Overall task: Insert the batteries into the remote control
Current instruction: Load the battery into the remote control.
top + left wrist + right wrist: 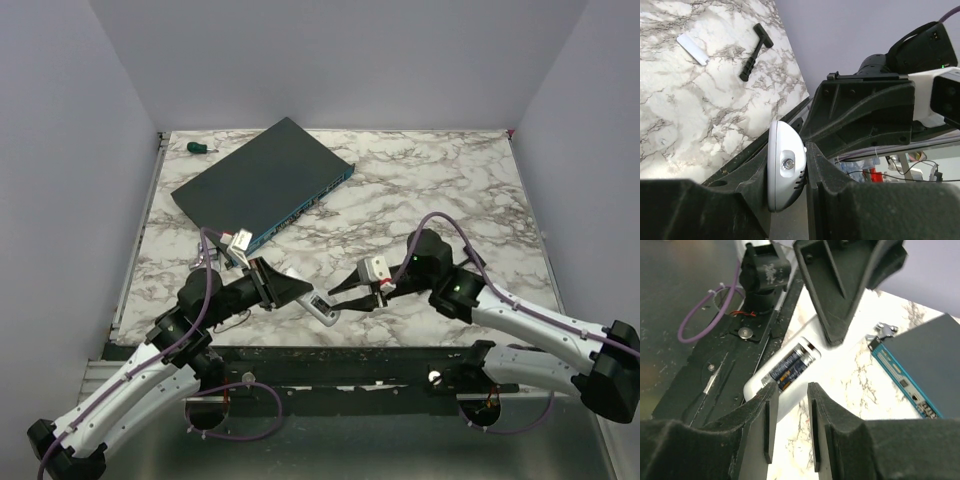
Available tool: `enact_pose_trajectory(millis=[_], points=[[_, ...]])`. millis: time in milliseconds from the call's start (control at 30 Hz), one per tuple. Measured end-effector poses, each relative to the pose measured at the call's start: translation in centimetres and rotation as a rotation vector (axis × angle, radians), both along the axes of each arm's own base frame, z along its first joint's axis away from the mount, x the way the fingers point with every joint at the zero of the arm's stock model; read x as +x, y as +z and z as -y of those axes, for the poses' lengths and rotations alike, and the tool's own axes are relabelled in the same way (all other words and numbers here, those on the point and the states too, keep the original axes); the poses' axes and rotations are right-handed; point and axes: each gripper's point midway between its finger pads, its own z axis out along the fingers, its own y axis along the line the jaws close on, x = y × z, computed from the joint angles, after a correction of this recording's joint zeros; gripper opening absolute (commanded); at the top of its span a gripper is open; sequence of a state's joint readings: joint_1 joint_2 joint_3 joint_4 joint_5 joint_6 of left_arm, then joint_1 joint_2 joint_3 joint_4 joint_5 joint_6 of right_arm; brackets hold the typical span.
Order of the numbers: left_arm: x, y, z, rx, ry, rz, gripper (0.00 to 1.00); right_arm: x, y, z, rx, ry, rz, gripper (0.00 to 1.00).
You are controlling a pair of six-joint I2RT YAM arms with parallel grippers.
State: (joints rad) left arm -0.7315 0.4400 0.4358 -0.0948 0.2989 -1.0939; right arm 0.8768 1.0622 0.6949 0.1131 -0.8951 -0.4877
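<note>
By the near edge of the marble table (pixel 430 190), the left gripper (pixel 298 293) is clamped on the white remote control (pixel 322 308), which has two batteries (pixel 792 365) seated in its open bay, and just right of it the right gripper (pixel 345 290) has its fingers slightly apart and empty.

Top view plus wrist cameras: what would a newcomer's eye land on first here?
The remote control, clamped in the left gripper at the near edge of the table, with two batteries lying in its open bay. The right gripper hovers above them, jaws apart. Behind, a dark network box lies far left.
</note>
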Motion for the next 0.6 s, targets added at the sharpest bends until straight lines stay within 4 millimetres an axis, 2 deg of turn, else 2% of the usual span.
enact_pose_trajectory(millis=[67, 300, 367, 433, 600], points=[[0.0, 0.2, 0.0, -0.005, 0.0, 0.006, 0.0, 0.1, 0.3, 0.3, 0.02, -0.049, -0.037, 0.43], [0.0, 0.6, 0.0, -0.012, -0.001, 0.026, 0.0, 0.9, 2.0, 1.5, 0.121, -0.249, -0.244, 0.44], [0.0, 0.9, 0.0, -0.02, -0.002, 0.041, 0.0, 1.0, 2.6, 1.8, 0.16, -0.293, -0.322, 0.5], [-0.1, 1.4, -0.1, -0.034, -0.003, 0.062, 0.0, 1.2, 3.1, 2.2, 0.203, -0.346, -0.424, 0.51], [-0.4, 3.3, 0.1, -0.085, -0.027, 0.137, 0.0, 2.8, 4.0, 2.2, 0.244, -0.493, -0.711, 0.61]])
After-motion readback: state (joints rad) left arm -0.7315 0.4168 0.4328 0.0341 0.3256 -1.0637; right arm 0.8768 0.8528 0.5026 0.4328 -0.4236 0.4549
